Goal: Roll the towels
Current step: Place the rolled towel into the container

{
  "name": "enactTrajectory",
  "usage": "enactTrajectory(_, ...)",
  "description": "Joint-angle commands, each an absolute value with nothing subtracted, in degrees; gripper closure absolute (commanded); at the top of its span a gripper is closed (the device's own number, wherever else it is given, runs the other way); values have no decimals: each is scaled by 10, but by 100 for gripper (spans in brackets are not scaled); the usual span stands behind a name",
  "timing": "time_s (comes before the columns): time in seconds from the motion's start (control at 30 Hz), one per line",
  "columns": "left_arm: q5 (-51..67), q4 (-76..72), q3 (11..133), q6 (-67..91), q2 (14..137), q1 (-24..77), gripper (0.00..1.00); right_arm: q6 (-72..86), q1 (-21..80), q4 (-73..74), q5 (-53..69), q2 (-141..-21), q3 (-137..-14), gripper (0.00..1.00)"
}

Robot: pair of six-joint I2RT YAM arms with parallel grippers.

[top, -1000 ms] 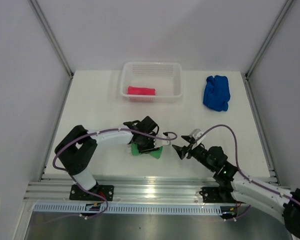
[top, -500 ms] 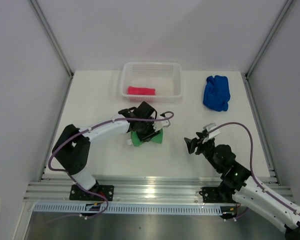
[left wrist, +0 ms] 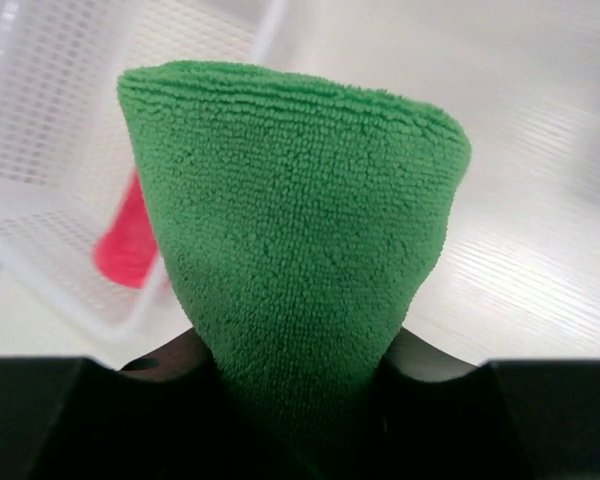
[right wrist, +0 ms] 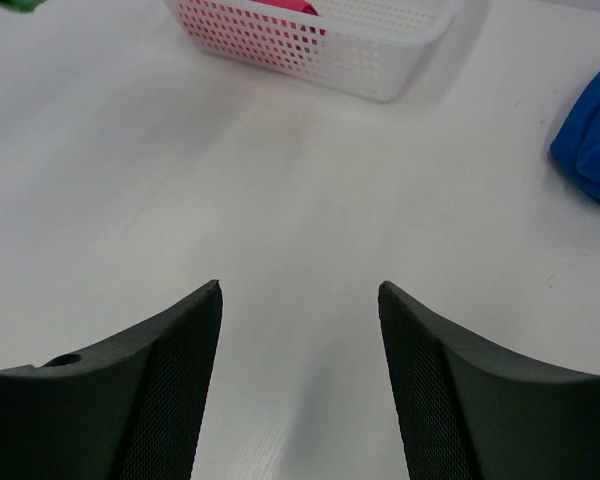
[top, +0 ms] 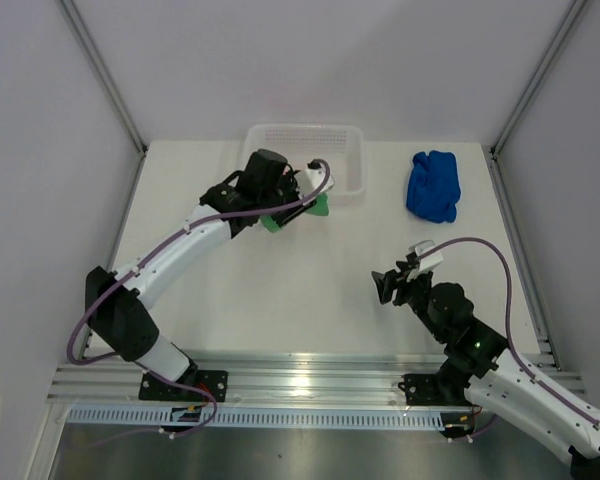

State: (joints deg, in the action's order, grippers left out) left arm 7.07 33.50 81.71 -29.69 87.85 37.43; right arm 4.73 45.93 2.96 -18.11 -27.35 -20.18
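Observation:
The rolled green towel [left wrist: 290, 220] is held off the table, with my left gripper [left wrist: 295, 355] shut on its middle. From above, that gripper [top: 294, 206] hangs at the front edge of the white mesh basket [top: 352, 140], and green cloth [top: 321, 207] sticks out beside it. The pink towel [left wrist: 128, 240] lies rolled inside the basket [left wrist: 40, 130]; the arm hides it in the top view. The blue towel [top: 433, 185] lies crumpled at the far right. My right gripper [top: 388, 288] [right wrist: 300, 290] is open over bare table with nothing between its fingers.
The basket [right wrist: 360, 60] stands at the back centre against the enclosure's rear wall. Grey walls close the table on three sides. The blue towel [right wrist: 592, 150] shows at the right edge of the right wrist view.
My left arm has lifted the green towel off the table and carried it back to the basket's front edge. My right gripper has drawn back to the right, away from where the towel lay.

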Motion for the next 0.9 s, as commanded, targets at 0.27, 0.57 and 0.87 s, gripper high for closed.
enactTrajectory(0.27, 31, 263, 1112, -421, 1128, 263, 86, -119, 425, -159, -118, -380, -246, 32)
enactTrajectory(0.57, 52, 287, 1367, -610, 1354, 209, 84, -84, 292, -251, 98, -598, -330, 32)
enactTrajectory(0.87, 110, 262, 1376, -807, 1445, 188, 82, -62, 288, -214, 74, -687, -431, 33)
